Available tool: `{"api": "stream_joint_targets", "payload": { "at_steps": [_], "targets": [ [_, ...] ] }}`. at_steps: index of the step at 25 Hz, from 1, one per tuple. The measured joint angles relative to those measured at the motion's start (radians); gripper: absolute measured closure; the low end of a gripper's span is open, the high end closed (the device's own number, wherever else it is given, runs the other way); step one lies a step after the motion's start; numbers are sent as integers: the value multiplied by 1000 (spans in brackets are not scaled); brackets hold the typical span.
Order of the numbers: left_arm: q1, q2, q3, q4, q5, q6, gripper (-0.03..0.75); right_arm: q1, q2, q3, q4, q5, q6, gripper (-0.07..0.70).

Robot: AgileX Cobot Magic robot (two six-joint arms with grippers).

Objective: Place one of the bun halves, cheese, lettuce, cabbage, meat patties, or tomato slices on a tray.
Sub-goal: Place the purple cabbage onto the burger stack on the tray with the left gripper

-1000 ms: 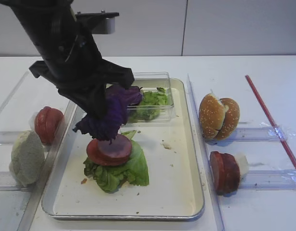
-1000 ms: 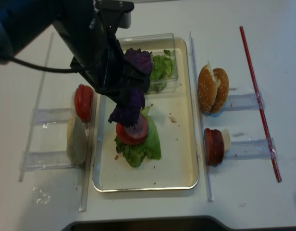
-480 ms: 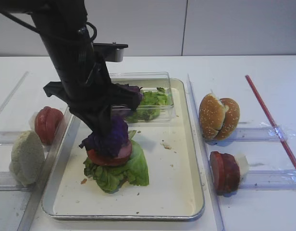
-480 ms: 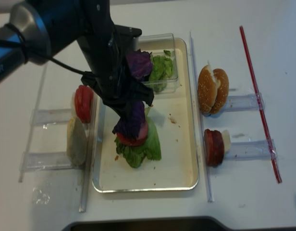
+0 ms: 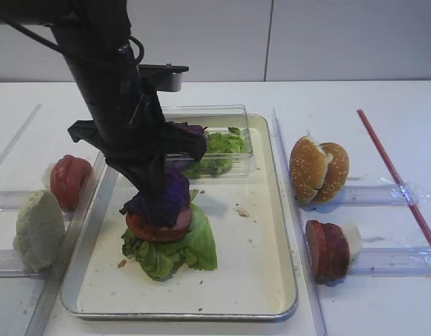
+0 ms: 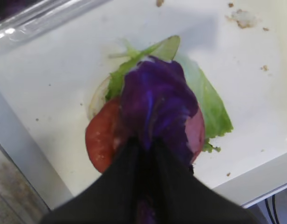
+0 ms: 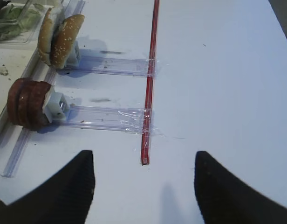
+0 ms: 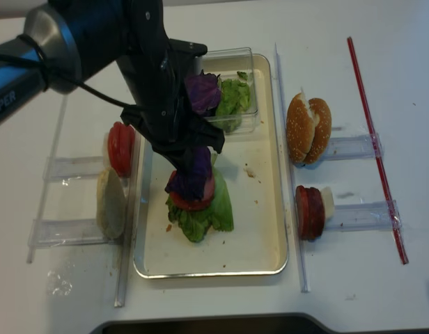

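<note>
My left gripper is shut on a purple cabbage leaf, pinching it at one end. The cabbage lies on top of a red tomato slice, which sits on a green lettuce leaf in the left half of the cream tray. In the overhead view the left gripper points down over this stack. Over bare table at the right, my right gripper is open and holds nothing.
A clear box with lettuce and a purple leaf stands at the tray's back. Right of the tray, bun halves and meat patties stand in clear holders, beside a red strip. Left of it are tomato slices and a pale lump.
The left gripper has come down with the cabbage. A second ago the leaf hung above the red slice; now it lies on it. The right gripper is unchanged.
</note>
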Motion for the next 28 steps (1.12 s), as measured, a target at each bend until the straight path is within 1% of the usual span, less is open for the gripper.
{"api": "stream_joint_targets", "payload": {
  "at_steps": [15,19,22,28],
  "targets": [
    [0,13,0,-15,-8,0,678,0,0,0,0,0,-4,158],
    [0,24,0,-16,-8,0,666,0,0,0,0,0,-4,158],
    [0,24,0,-16,-10,0,616,0,0,0,0,0,-4,158],
    [0,24,0,-11,0,0,412,0,0,0,0,0,-4,158]
  ]
}}
